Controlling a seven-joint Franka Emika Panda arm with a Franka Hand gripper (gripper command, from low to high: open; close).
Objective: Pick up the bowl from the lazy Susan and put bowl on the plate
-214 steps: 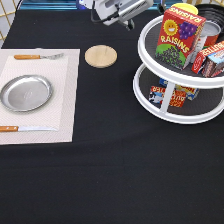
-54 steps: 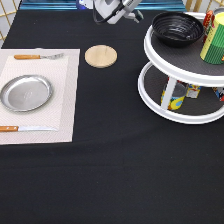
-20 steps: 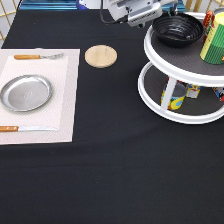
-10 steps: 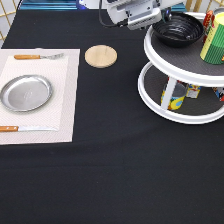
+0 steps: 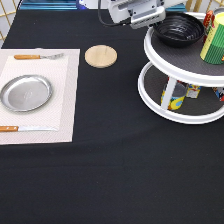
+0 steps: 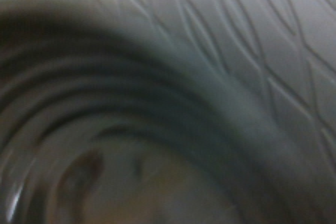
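since the prior frame, gripper [image 5: 150,21] has advanced to the bowl's [image 5: 179,29] 9 o'clock rim on the lazy susan [image 5: 165,55] top tier. finger state: cannot tell. bowl is rigid, glossy, likely slippery; grip the rim. plate [image 5: 25,93] is empty.

Glossy black bowl [image 5: 178,30] upright on lazy Susan's [image 5: 185,112] top tier.

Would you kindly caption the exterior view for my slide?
Tool at the black bowl on the lazy Susan; silver plate bare.
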